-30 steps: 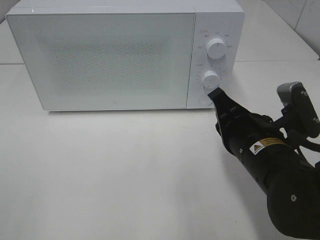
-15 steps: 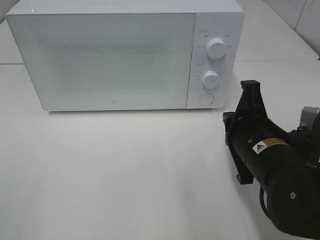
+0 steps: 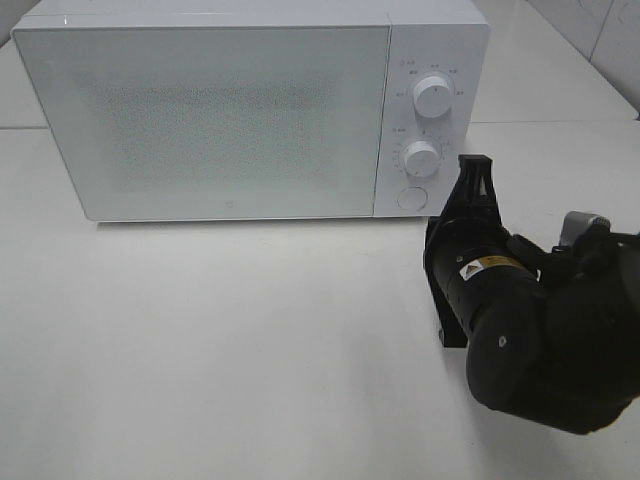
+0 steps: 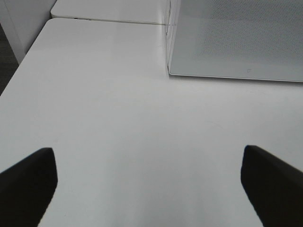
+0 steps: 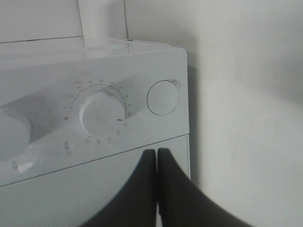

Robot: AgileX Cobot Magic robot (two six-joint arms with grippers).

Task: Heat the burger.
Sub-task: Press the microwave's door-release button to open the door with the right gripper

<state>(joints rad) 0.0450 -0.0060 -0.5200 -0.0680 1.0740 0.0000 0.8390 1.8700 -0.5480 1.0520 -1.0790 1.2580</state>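
White table [image 3: 200, 350], microwave [image 3: 255, 110] filling the upper left of the high view, door [image 3: 180, 130] shut and frosted. At lower right, right gripper [image 3: 472, 165] clenched on nothing, tips just beside the lower dial [image 3: 422, 158] and round button [image 3: 410, 198], apart from both. Over the table, left gripper [image 4: 147, 151] spread wide, holding nothing. Whereabouts of burger: cannot tell.

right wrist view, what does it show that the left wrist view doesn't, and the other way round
Only the right wrist: the numbered dial, the round button and the shut right gripper. Only the left wrist: the open left gripper above a wide stretch of table. Both: the white microwave with its speckled door.
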